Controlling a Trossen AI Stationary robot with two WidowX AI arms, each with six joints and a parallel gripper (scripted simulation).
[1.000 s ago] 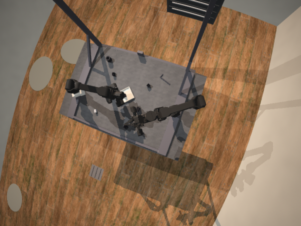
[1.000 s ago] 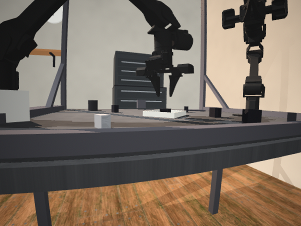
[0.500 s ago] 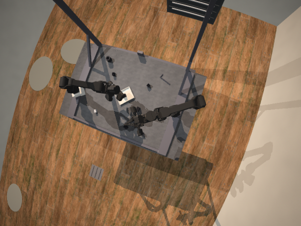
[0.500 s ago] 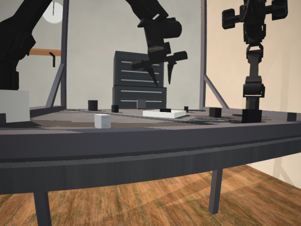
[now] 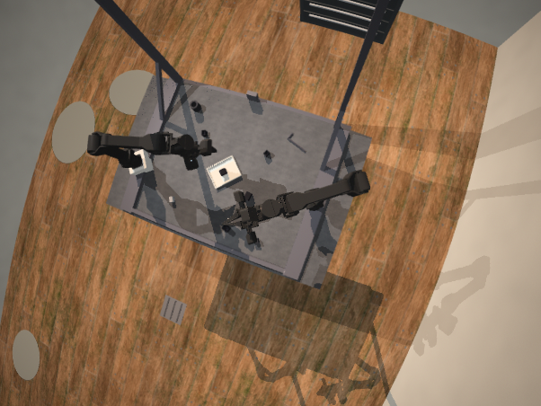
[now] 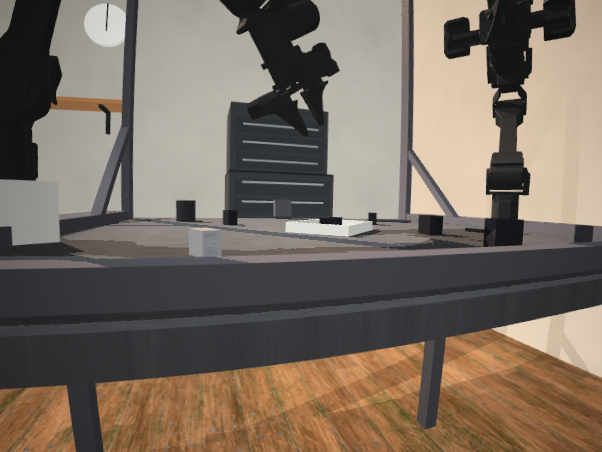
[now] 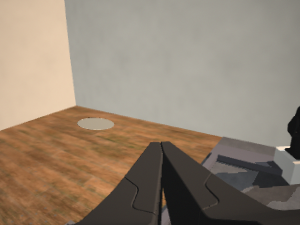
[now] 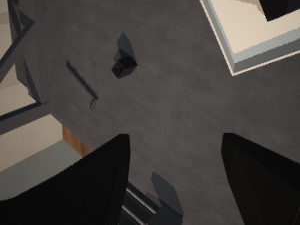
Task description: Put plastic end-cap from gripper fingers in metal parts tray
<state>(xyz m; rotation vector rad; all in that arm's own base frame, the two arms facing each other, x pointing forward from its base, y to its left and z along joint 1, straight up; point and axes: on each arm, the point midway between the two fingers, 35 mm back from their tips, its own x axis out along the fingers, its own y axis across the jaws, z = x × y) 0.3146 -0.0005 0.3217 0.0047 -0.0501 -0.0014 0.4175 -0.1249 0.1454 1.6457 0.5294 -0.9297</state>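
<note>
Operating from a distance, I had the grey rectangular counter (image 5: pixel 265 117) (image 6: pixel 135 235) (image 8: pixel 170 89) in view, with both black jointed arms above it: the right arm (image 5: pixel 126 141) (image 6: pixel 27 90) and the left arm (image 5: pixel 314 195) (image 6: pixel 507 130). The shallow pale parts tray (image 5: pixel 231 166) (image 6: pixel 320 229) (image 8: pixel 235 24) sat near the middle.

The small black plastic end-cap (image 5: pixel 223 172) (image 6: pixel 331 220) (image 8: pixel 281 8) lay inside the tray, apart from both arms. The left tool (image 5: pixel 224 225) (image 6: pixel 501 15) (image 7: pixel 159 150) was closed, its fingers together and bare at the tips. The right tool (image 5: pixel 202 154) (image 6: pixel 314 129) (image 8: pixel 176 143) stood partway open, nothing between its fingers, raised above the counter and off the tray.

Assessment: removal and placing looked done. I could not confirm the cap's stillness from a single instant. Remaining, in my judgement: check that it was settled and take the right arm farther from the tray, without brushing its wall.

right end effector (image 5: pixel 205 157) (image 6: pixel 314 129) (image 8: pixel 176 135) higher, more tilted, farther from the tray (image 5: pixel 233 169) (image 6: pixel 317 229) (image 8: pixel 237 26)
</note>
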